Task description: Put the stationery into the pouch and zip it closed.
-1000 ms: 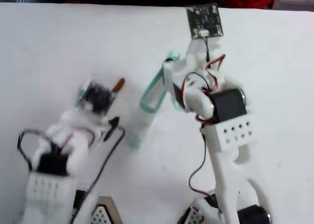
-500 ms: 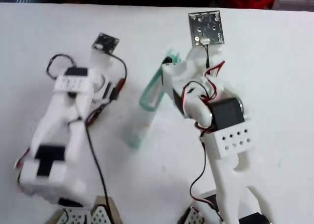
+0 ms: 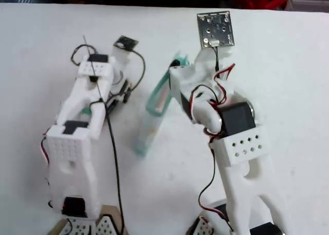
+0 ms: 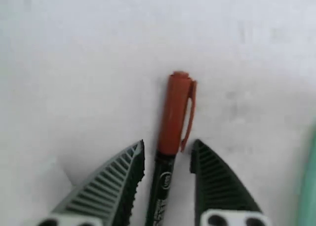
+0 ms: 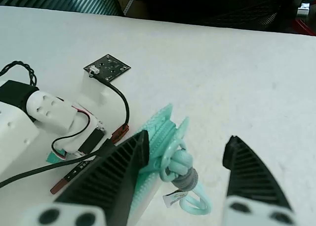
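Note:
A pen with a red cap (image 4: 175, 112) and a black body lies flat on the white table. My left gripper (image 4: 168, 147) is open and low over it, one finger on each side of the body just behind the cap. From above, the left gripper (image 3: 122, 93) covers most of the pen (image 3: 127, 88). The teal see-through pouch (image 3: 154, 111) lies lengthwise to the right of the pen. My right gripper (image 5: 186, 137) hangs open above the pouch's far end (image 5: 158, 132), over its teal zipper loop (image 5: 180, 161). It holds nothing.
The two arms stand side by side, with the pouch in the narrow gap between them. Loose black cable (image 3: 114, 158) trails along the left arm. The table's far edge (image 3: 103, 4) meets dark clutter. Open table lies to the far left and far right.
The left arm has swung out from the near left of the table to the pen and now straddles it. The right arm and the pouch have stayed in place.

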`<move>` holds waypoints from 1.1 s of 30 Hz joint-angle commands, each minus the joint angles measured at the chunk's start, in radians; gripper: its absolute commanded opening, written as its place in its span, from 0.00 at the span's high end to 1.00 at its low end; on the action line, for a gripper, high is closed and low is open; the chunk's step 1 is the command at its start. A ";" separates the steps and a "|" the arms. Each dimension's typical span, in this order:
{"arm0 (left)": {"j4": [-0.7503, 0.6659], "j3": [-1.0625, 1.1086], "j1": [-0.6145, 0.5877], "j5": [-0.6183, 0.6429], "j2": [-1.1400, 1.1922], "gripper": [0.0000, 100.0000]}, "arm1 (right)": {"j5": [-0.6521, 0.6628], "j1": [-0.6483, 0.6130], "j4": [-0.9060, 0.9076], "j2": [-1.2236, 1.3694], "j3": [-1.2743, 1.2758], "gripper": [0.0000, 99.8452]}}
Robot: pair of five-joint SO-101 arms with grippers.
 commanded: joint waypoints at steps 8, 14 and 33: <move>0.252 -0.270 -0.033 -0.117 0.062 0.98 | 0.000 0.005 0.004 0.004 0.037 0.75; 0.551 -0.483 -0.041 -0.106 -0.093 0.98 | 0.000 0.005 -0.002 0.004 0.054 0.75; 0.301 0.081 0.283 0.166 -1.613 0.98 | -0.002 -0.004 0.002 0.004 0.055 0.75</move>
